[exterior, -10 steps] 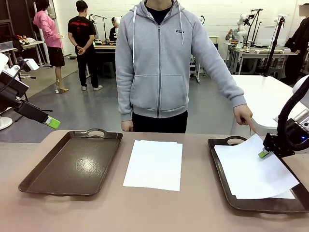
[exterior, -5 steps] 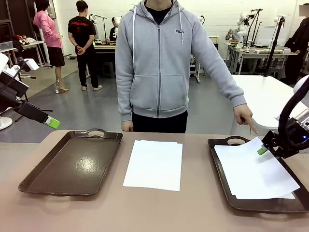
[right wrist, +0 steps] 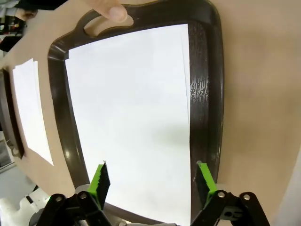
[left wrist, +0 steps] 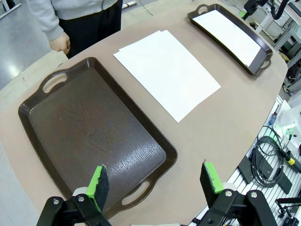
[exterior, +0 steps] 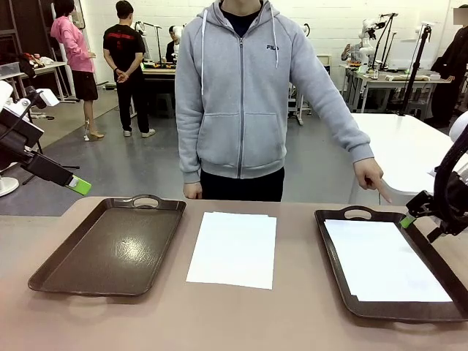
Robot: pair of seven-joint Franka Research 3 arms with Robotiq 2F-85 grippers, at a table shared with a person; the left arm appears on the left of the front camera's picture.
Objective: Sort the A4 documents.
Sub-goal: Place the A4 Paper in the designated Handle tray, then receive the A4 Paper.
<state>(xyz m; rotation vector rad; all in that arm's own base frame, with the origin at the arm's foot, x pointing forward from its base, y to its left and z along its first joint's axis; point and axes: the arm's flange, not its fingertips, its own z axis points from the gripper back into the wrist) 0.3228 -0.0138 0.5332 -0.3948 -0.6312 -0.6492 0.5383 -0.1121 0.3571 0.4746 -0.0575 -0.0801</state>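
Several A4 documents (exterior: 233,248) lie stacked in the middle of the table, between two brown trays. More sheets (exterior: 384,259) lie flat in the right tray (exterior: 335,256). My right gripper (exterior: 413,221) hovers open and empty above that tray's far right edge. In the right wrist view its gripper (right wrist: 151,181) looks straight down on the tray's sheets (right wrist: 131,117), with the middle stack (right wrist: 30,108) off to the side. My left gripper (exterior: 79,185) hangs open off the table's far left corner; its gripper (left wrist: 155,181) is above the empty left tray (left wrist: 94,141).
A person stands at the far side. One hand (exterior: 371,178) points down at the right tray's far handle, and the fingertip (right wrist: 110,10) rests by that handle. The other hand (exterior: 192,191) rests at the table's far edge.
My right gripper has opened and let go of the top sheet, then lifted away to the right. That sheet has dropped flat into the right tray. The left arm has not moved.
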